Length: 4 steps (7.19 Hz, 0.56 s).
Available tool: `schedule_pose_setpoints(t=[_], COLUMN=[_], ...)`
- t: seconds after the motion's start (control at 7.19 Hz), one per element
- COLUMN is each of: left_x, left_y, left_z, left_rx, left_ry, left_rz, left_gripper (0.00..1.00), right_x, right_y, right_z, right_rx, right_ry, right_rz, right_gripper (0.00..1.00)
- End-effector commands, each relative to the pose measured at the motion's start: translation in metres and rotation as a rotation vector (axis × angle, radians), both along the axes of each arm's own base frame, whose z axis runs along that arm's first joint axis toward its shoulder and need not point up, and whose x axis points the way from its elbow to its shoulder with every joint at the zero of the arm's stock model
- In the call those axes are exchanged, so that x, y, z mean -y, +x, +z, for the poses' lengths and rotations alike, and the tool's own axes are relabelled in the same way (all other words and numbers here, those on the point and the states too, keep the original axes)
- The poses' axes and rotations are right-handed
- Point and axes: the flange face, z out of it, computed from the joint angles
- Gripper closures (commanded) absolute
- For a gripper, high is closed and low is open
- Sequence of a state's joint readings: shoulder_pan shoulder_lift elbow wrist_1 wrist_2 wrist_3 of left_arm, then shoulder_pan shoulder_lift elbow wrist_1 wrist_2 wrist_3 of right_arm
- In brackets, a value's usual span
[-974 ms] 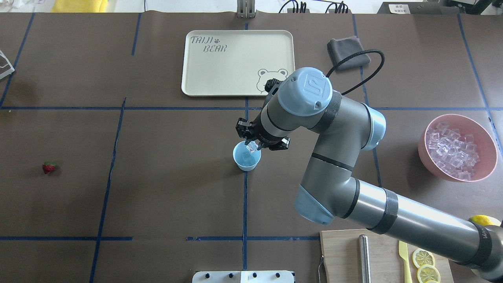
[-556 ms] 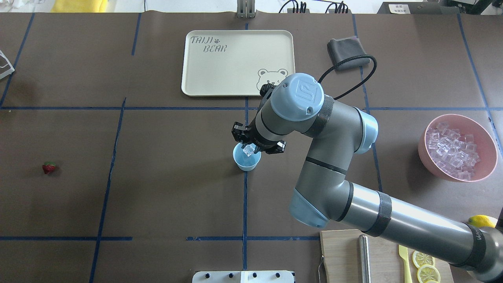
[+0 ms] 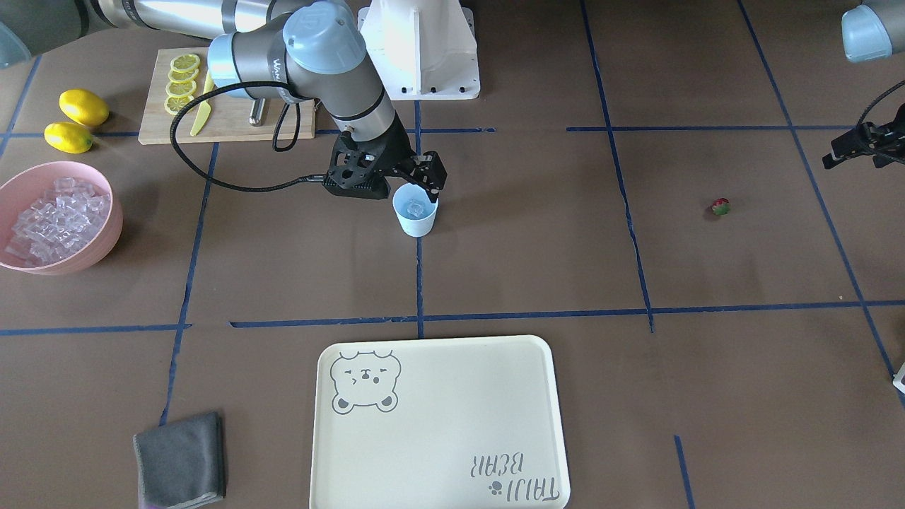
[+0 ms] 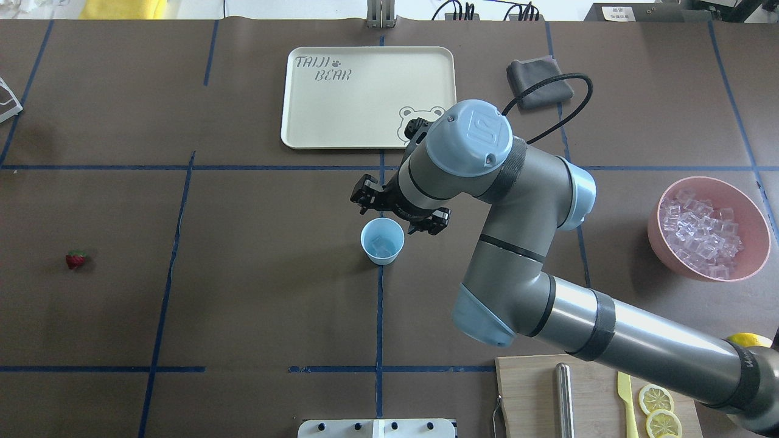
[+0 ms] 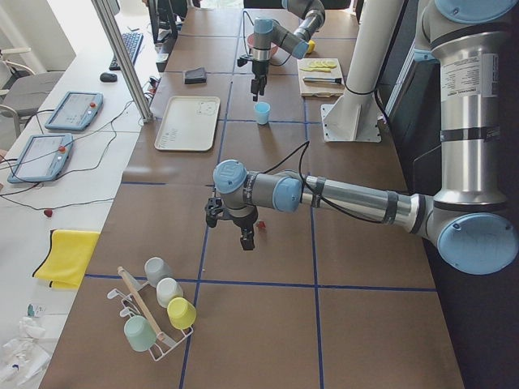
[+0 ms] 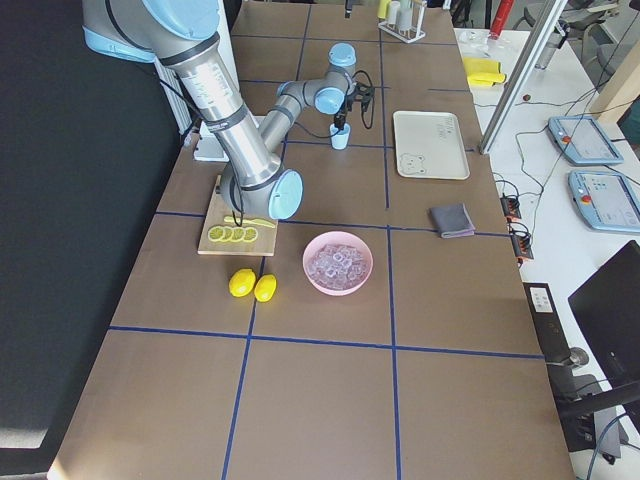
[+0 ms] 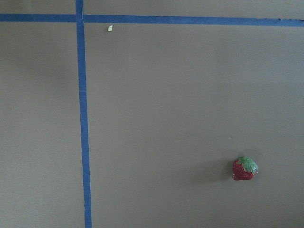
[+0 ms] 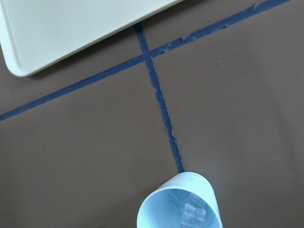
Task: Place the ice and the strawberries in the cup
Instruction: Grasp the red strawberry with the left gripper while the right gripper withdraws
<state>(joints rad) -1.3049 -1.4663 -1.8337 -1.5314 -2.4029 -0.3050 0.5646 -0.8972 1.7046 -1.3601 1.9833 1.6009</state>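
Moved: my right gripper (image 4: 398,214) has dropped its clear ice cube (image 4: 381,243) and still hovers over the cup (image 4: 365,248); jaws wide, empty.
Ice: glassy, faceted, lying in the cup; many more cubes (image 4: 700,237) fill the smooth pink bowl (image 4: 654,226).
Cup: pale blue tapered plastic, upright.
Fruit: a tiny red strawberry (image 4: 75,260), green-topped, on the matte brown table (image 4: 243,292) near my left gripper (image 3: 857,157), which is wide open.

"TAIJI BEAR" on cream tray (image 4: 377,115)

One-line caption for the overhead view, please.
Open right gripper over the cup, ice inside; strawberry lies far off at left, not yet picked up.
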Motion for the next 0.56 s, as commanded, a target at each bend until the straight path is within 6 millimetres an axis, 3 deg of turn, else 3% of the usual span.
schedule_pose_setpoints(t=[0.0,0.28,0.42], left_x=[0.002,-0.011,-0.010], left_y=[0.064,0.139,0.165], left_z=[-0.011,-0.017,-0.026], left_rx=[0.081,0.188,0.210], left_ry=[-0.016,0.014,0.059], left_rz=[-0.033,-0.058,-0.035], left_gripper=[0.00,0.00,0.00], right_x=[0.016,0.042,0.048], right_y=[0.077,0.160,0.180], right_z=[0.047,0.118,0.139], right_rx=[-0.007,-0.053,-0.074], right_ry=[0.027,0.106,0.139], right_rz=[-0.023,-0.096,-0.114], right_gripper=[0.01,0.01,0.01])
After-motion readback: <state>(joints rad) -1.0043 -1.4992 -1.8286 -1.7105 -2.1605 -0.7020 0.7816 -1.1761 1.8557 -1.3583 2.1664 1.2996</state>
